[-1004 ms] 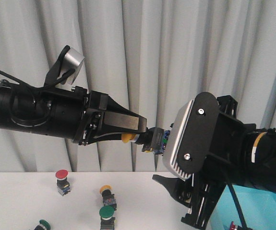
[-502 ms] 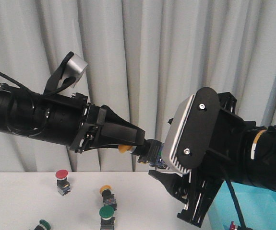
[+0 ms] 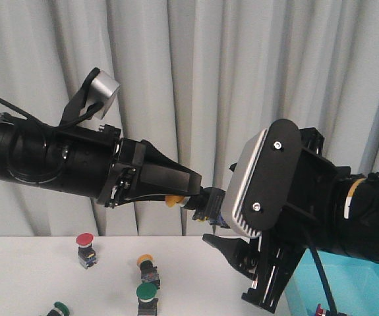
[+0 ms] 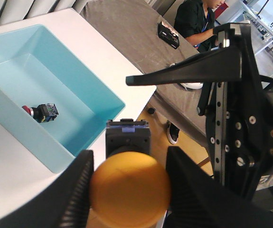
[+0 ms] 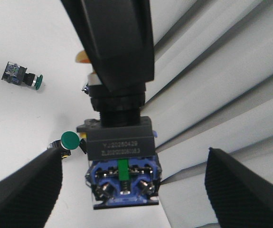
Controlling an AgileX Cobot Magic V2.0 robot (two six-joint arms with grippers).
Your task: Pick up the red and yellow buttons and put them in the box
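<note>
Now the blue box (image 4: 55, 95) sits at the right front corner of the white surface (image 3: 24, 270), with one red button (image 4: 40, 111) lying inside it. High up, the left gripper (image 3: 176, 191) has its jaws shut tight on a yellow button (image 3: 173, 199). The right gripper (image 3: 242, 276) is just beside it with its jaws wide apart, holding nothing. Near the back edge stand another red button (image 3: 85, 249), a yellow one (image 3: 147, 264) and a green button (image 3: 147, 295).
</note>
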